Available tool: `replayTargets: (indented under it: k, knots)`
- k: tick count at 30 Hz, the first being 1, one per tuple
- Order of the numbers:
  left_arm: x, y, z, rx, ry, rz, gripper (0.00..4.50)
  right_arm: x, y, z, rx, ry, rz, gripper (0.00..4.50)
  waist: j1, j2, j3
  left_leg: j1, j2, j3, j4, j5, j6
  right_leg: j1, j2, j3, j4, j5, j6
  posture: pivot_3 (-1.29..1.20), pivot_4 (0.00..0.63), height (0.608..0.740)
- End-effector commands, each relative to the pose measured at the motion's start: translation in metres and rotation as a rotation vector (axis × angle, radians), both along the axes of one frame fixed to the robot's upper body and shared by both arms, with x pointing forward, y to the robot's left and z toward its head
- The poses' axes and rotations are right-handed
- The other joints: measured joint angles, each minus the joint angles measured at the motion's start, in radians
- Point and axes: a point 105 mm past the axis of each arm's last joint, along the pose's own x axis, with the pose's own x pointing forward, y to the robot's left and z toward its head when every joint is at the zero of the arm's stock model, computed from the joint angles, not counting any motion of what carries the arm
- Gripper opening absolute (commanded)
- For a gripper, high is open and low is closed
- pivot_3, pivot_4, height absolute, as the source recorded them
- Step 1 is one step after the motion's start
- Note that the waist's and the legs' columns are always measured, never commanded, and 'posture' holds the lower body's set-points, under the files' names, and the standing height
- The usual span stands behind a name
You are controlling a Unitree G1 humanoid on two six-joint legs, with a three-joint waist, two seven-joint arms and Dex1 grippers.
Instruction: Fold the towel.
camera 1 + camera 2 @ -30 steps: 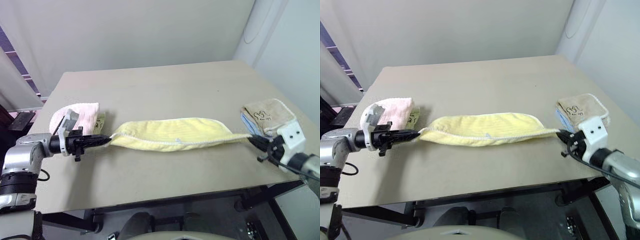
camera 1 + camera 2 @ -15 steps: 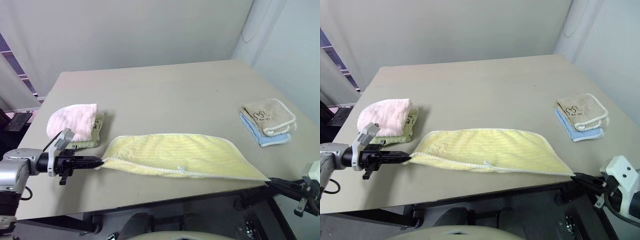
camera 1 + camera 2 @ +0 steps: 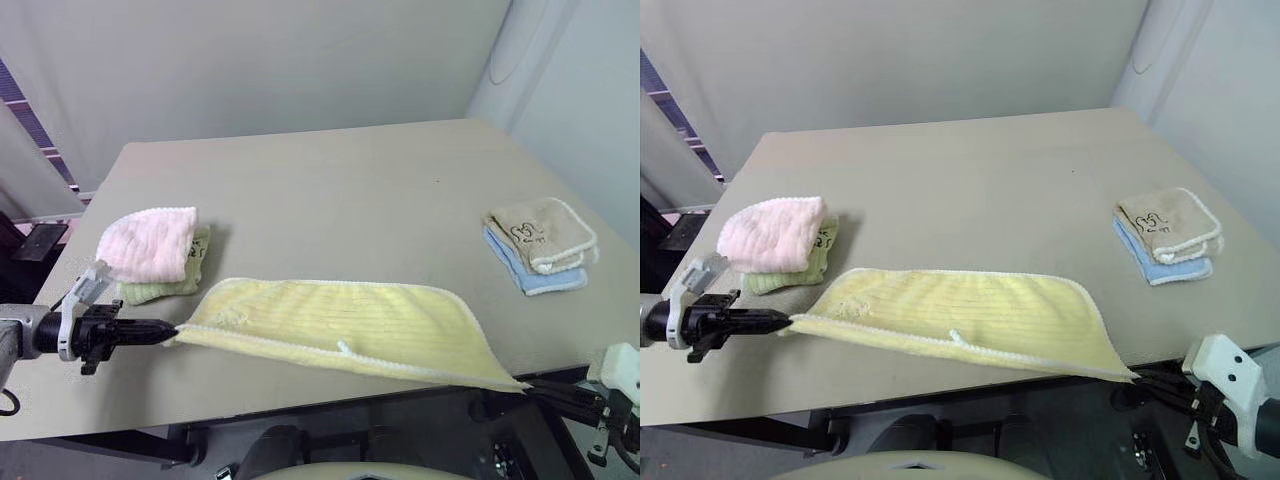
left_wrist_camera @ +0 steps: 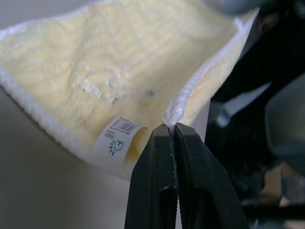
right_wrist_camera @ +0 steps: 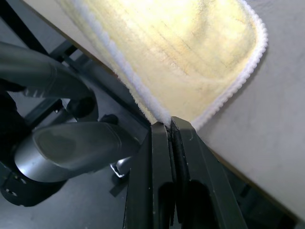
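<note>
The pale yellow towel (image 3: pixel 345 318) with whitish stitched edging lies stretched across the near part of the table (image 3: pixel 330 190), its near edge lifted. My left gripper (image 3: pixel 172 327) is shut on its near left corner, just above the table top. My right gripper (image 3: pixel 527 385) is shut on its near right corner, past the table's front edge. In the left wrist view the towel (image 4: pixel 114 71) shows a small white label (image 4: pixel 116 135) close to the pinched corner. In the right wrist view the corner of the towel (image 5: pixel 176 52) runs into the shut fingers.
A pink fluffy folded towel (image 3: pixel 148 243) lies on a green one (image 3: pixel 160 290) at the table's left. A beige folded towel with dark embroidery (image 3: pixel 540 232) sits on a blue one (image 3: pixel 535 275) at the right. Walls stand behind the table.
Both grippers have drawn the towel's corners toward the table's near edge. The towel has spread from a narrow band into a wider sheet. The right gripper has gone past the front edge.
</note>
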Motion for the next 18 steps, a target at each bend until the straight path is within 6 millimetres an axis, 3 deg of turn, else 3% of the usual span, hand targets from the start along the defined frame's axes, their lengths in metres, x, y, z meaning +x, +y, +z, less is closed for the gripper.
replayTargets:
  k: [1, 8, 14, 18]
  knots:
    - [0.015, 0.008, 0.004, -0.008, -0.056, 0.055, 0.03, 0.026, -0.013, 0.009, -0.033, -0.079, -0.058, 0.00, -0.002, 0.001, 0.000, 0.000, 0.000, 0.001, 0.000, 0.000, 0.000, 0.000, -0.001, -0.001, 0.000, 0.000, 0.000, 0.00, 0.000, 0.740]
    - [0.042, -0.001, -0.006, -0.063, -0.082, 0.105, 0.03, 0.084, -0.012, 0.001, 0.019, -0.188, -0.139, 0.00, 0.002, -0.001, -0.001, 0.000, 0.000, 0.001, 0.001, 0.000, 0.000, -0.002, -0.008, -0.011, 0.000, 0.003, -0.005, 0.00, 0.000, 0.740]
    - [0.063, 0.000, -0.016, -0.060, -0.120, 0.181, 0.03, 0.111, -0.001, -0.015, 0.066, -0.213, -0.166, 0.00, 0.024, -0.003, -0.002, -0.002, 0.000, 0.000, 0.002, 0.000, 0.001, -0.009, -0.007, -0.012, 0.002, 0.004, -0.004, 0.00, 0.000, 0.740]
    - [0.043, -0.013, -0.034, -0.065, -0.134, 0.160, 0.03, 0.124, 0.002, -0.017, 0.083, -0.238, -0.179, 0.00, 0.017, -0.001, -0.003, -0.001, -0.001, 0.001, 0.002, 0.000, 0.001, -0.008, -0.007, -0.011, 0.002, 0.004, -0.004, 0.00, 0.000, 0.740]
